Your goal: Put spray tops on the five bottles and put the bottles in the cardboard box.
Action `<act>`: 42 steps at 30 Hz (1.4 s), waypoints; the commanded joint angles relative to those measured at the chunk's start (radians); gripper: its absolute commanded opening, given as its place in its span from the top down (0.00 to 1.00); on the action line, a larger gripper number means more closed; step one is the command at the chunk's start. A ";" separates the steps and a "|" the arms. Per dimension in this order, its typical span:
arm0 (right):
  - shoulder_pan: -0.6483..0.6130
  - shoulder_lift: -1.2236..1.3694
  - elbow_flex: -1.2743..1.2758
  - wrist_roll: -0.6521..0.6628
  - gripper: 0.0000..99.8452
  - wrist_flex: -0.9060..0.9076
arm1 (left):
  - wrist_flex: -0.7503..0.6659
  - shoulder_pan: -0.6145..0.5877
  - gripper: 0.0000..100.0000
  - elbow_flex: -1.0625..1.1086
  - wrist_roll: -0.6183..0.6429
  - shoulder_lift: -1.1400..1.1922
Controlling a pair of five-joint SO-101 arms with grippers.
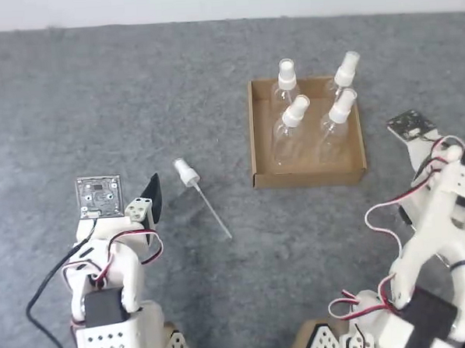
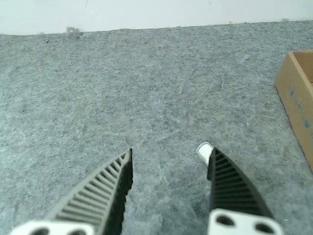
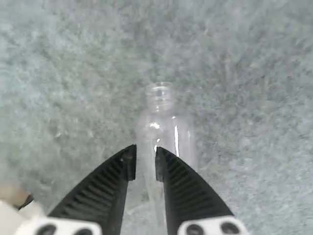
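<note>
Grey felt [image 1: 72, 96] covers the whole table, and a strip of pale wall [image 1: 208, 2] runs along its far edge.

At the near left stands the left arm [image 1: 107, 305]. The left gripper [image 1: 150, 203] is raised above the felt. From its wrist view, the left gripper [image 2: 171, 152] is spread wide, with bare felt between the two ribbed black fingers [image 2: 112, 191] and nothing in their grasp.

Just beside it to the right, a loose white spray top [image 1: 187, 173] lies on its side on the felt. Its thin tube [image 1: 213, 212] trails toward the near edge of the table. In the left wrist view the spray top [image 2: 204, 150] peeks out at the tip of one finger; I cannot tell whether it touches.

Further right, toward the far side, sits the open cardboard box [image 1: 309, 176]. Four bottles [image 1: 291, 136] stand inside it in two rows of two, each clear and each wearing a white spray top. One wall of the cardboard box [image 2: 297, 93] shows at the edge of the left wrist view.

At the near right stands the right arm [image 1: 445, 210], bent over the felt beside the box. The right gripper [image 3: 145, 154] is open only a narrow slit and grips nothing. Right beneath it lies the fifth bottle [image 3: 164, 122], clear, with an uncapped neck pointing away from the fingertips.
</note>
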 commanded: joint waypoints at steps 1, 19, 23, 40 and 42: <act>-0.008 0.036 -0.126 0.017 0.99 0.096 | 0.006 0.005 0.77 -0.004 0.008 -0.015; -0.008 0.088 -0.153 0.367 0.87 0.093 | 0.006 0.005 0.77 -0.004 0.008 -0.015; -0.012 0.090 -0.143 0.390 0.86 0.093 | 0.005 0.005 0.77 -0.004 0.008 -0.015; 0.004 0.090 0.071 0.318 0.78 -0.107 | 0.006 0.005 0.77 -0.004 0.008 -0.015; 0.005 0.090 0.075 0.295 0.78 -0.107 | 0.006 0.005 0.77 -0.004 0.008 -0.015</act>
